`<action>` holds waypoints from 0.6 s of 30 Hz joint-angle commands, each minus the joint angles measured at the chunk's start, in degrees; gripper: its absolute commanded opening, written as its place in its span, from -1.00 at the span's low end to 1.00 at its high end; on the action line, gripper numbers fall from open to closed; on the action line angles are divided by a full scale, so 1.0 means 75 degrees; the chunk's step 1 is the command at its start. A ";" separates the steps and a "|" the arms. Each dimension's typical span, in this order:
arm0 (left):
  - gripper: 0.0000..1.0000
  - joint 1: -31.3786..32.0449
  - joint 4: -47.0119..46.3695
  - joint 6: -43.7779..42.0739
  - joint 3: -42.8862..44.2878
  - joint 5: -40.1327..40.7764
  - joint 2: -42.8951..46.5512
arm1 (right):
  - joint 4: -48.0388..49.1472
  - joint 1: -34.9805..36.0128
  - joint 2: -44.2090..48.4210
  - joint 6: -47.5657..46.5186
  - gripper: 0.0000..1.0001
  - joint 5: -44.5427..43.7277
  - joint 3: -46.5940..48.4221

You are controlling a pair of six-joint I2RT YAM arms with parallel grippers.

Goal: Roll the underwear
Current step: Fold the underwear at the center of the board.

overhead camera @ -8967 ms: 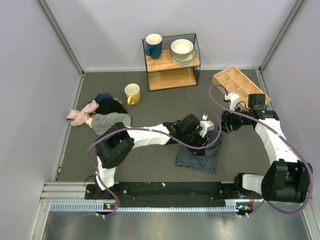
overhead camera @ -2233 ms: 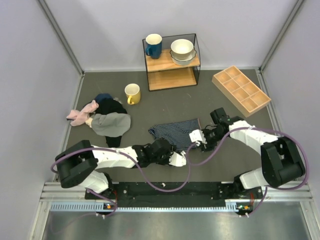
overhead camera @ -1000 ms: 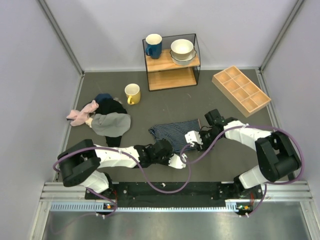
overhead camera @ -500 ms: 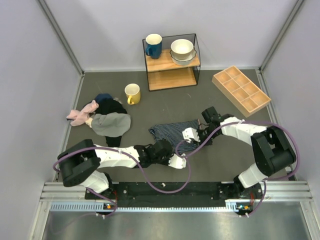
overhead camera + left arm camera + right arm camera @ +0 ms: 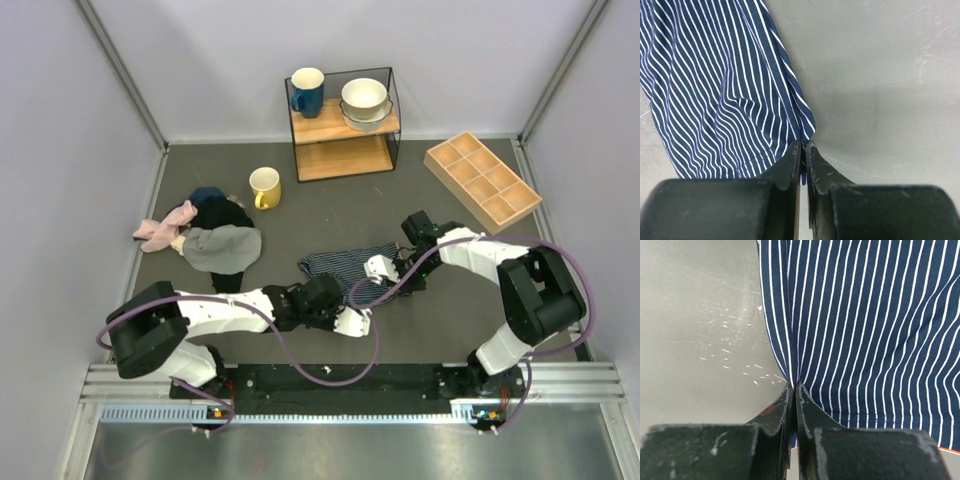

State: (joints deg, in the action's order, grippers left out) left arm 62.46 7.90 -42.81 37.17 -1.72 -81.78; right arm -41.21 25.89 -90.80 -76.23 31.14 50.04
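Observation:
The underwear (image 5: 342, 263), navy with thin white stripes, lies flat on the dark table between my two arms. My left gripper (image 5: 352, 300) sits at its near edge, shut on a corner of the striped fabric (image 5: 730, 90), which shows pinched between the jaws of the left gripper (image 5: 803, 145). My right gripper (image 5: 388, 268) is at the cloth's right edge, shut on the underwear's hem (image 5: 860, 325), and fabric peeks from between the closed jaws of the right gripper (image 5: 794, 386).
A heap of pink, black and grey cloths (image 5: 205, 235) lies at the left. A yellow mug (image 5: 265, 187) stands behind it. A shelf (image 5: 345, 125) with a blue mug and bowls is at the back, a wooden divided tray (image 5: 482, 180) at the back right.
My right gripper has slid left onto the underwear's right edge and closed on it. The cloth is about as wide as just before. The left gripper has also closed on the cloth.

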 commanded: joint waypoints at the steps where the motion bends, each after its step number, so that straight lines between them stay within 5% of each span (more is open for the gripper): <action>1: -1.00 -0.0218 0.0376 0.0024 0.0282 -0.0509 0.0427 | -0.0868 0.0111 -0.0209 0.0096 -1.00 0.0266 0.0311; 18: -1.00 -0.1799 0.0154 0.0598 0.0938 -0.1388 0.0322 | -0.1489 0.0099 -0.1005 0.1315 -1.00 0.0127 0.2442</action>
State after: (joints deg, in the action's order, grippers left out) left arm 51.79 10.63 -39.88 40.82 -9.67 -78.59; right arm -50.41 25.89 -95.57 -69.28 33.26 62.30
